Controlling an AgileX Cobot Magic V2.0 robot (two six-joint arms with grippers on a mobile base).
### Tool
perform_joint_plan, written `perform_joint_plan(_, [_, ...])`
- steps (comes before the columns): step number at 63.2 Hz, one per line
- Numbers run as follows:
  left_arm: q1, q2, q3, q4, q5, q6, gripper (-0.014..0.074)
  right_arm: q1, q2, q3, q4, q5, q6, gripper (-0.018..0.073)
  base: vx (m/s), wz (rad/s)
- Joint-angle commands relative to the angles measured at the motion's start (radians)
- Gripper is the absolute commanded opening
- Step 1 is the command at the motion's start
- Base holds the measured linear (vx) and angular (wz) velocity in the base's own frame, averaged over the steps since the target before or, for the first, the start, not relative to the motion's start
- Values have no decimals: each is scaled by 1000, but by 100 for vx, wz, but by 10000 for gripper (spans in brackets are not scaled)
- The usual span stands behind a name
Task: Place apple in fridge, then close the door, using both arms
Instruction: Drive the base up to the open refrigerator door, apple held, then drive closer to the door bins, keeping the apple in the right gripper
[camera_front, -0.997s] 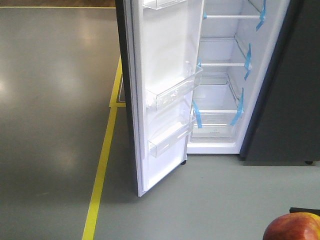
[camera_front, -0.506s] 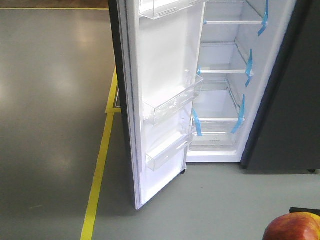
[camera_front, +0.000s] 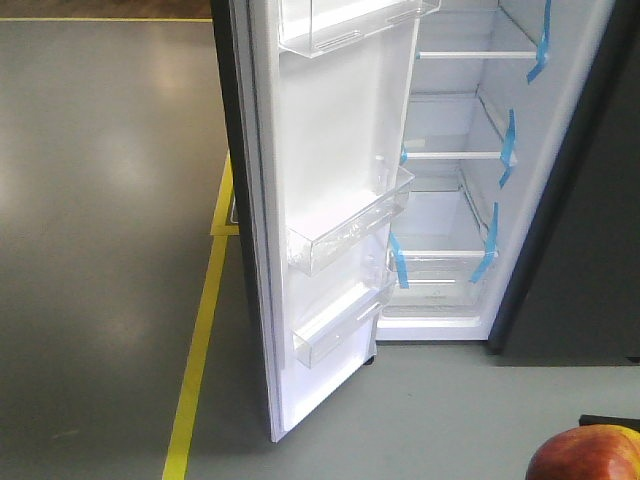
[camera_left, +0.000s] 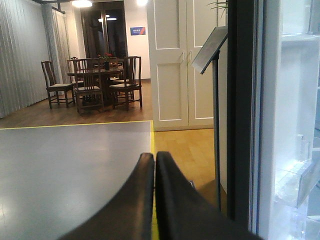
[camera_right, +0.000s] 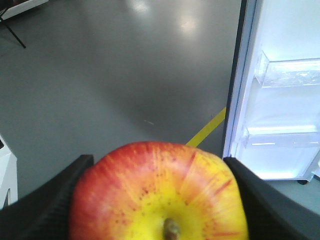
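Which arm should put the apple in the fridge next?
The right arm. Its claw grips the apple, and the open fridge shows ahead. The left claw is shut and empty, near the door.

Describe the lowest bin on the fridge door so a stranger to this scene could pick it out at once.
Find the tall fridge standing open, white inside. Its door stands out on the left, white liner showing, carrying three clear plastic bins. The lowest bin is the one nearest the floor, under the middle bin.
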Motion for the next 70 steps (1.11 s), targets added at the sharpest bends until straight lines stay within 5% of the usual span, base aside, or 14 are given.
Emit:
perform_joint_plan(1, [1, -16, 21, 0, -76, -9, -6, 1, 7, -26, 35, -56, -4, 370, 11, 1])
perform_joint_plan(70, [1, -16, 21, 0, -76, -9, -6, 1, 7, -26, 35, -56, -4, 370, 12, 2])
